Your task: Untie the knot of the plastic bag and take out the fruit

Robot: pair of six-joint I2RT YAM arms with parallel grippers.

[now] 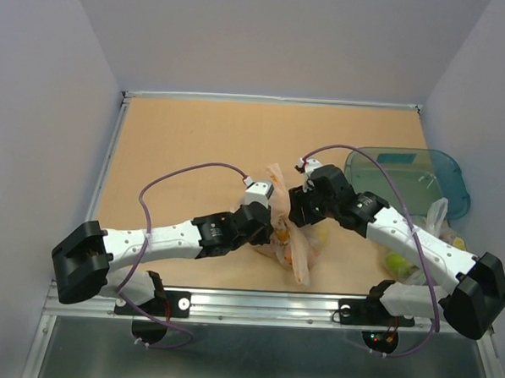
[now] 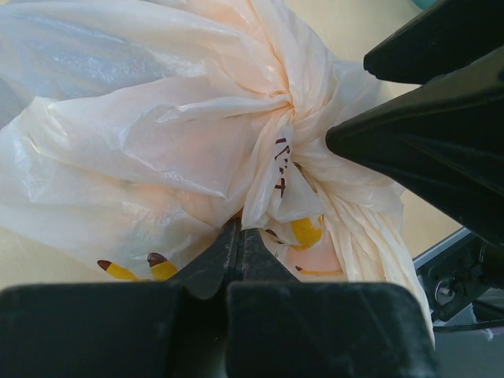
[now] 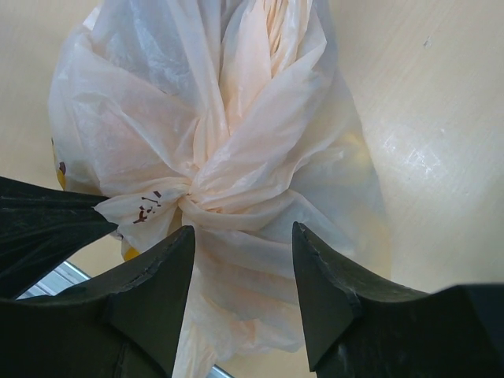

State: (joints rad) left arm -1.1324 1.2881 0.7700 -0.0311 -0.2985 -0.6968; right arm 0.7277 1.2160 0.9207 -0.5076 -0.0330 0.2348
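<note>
The pale peach plastic bag (image 1: 304, 253) lies at the table's near middle, between both grippers. Its knot (image 3: 189, 201) is a tight twist of the handle ends; it also shows in the left wrist view (image 2: 287, 106). My left gripper (image 2: 239, 235) is shut on a printed flap of the bag just beside the knot. My right gripper (image 3: 240, 236) is open, its jaws just short of the knot. The fruit is inside; only dim orange and yellow shapes (image 1: 291, 254) show through the plastic.
A teal translucent container (image 1: 410, 176) sits at the right. A clearer bag with green and yellow contents (image 1: 428, 240) lies under my right arm. The right gripper's fingers (image 2: 425, 150) crowd the left wrist view. A metal rail (image 1: 263, 306) runs along the near edge.
</note>
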